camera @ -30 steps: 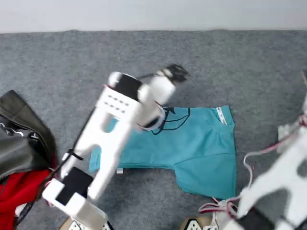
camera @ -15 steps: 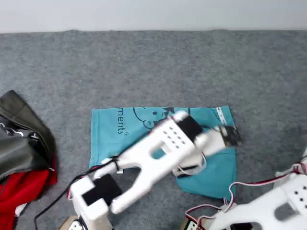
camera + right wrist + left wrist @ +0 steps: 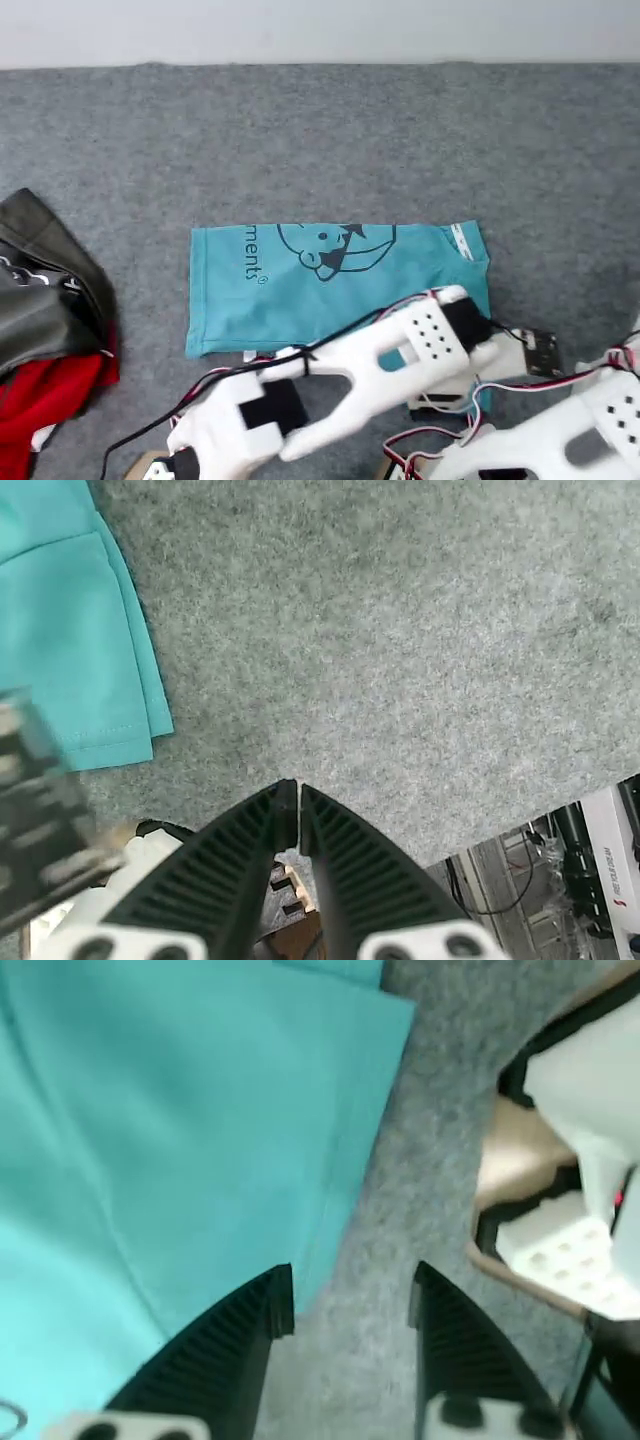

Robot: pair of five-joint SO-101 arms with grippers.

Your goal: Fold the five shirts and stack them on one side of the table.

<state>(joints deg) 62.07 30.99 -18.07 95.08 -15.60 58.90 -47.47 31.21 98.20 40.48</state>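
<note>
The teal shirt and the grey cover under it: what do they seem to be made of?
The teal shirt looks like thin, matte knit cloth, perhaps cotton jersey: it lies flat with soft creases and has a stitched hem. The table cover looks like grey felt or short-pile carpet, since its surface is fuzzy, speckled and dull.

A shirt [image 3: 290,290] lies flat near the middle of the table [image 3: 300,130], its long side along the near edge. A heap of shirts [image 3: 40,300] sits at the left edge, well apart from it. The left arm [image 3: 380,360] stretches from the near edge over the shirt's near right corner. There the left end effector [image 3: 350,1305] has one finger above the shirt and the other above the table. The right end effector [image 3: 298,805] is above the table just beside that corner.
</note>
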